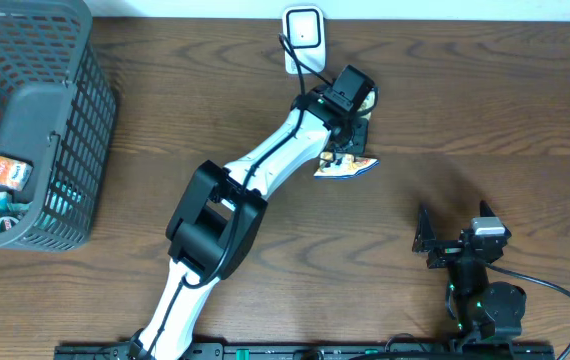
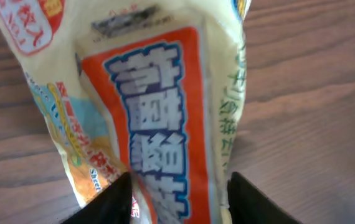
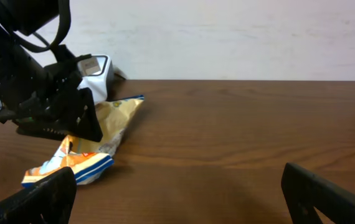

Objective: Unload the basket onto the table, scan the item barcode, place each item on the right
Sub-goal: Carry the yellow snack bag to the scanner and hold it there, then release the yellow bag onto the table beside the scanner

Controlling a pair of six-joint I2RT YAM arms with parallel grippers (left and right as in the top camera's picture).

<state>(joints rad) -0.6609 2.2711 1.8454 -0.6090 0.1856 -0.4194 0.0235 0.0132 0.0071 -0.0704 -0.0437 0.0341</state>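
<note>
Dark wood table (image 1: 485, 110), white wall behind it. The left gripper (image 1: 350, 140) is pinching the snack packet (image 1: 345, 167), which sits between its fingers (image 2: 118, 202) and rests on the wood right under the claw, with the white barcode scanner (image 1: 303, 35) just beyond the claw at the far edge. The right gripper (image 1: 453, 225) is spread wide, well apart from the packet, and the grey mesh basket (image 1: 65, 120) is far off to the left claw's left.

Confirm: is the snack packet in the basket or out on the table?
Out. The snack packet rests on the table near the scanner, between the fingers of the left end effector, well away from the basket.
</note>
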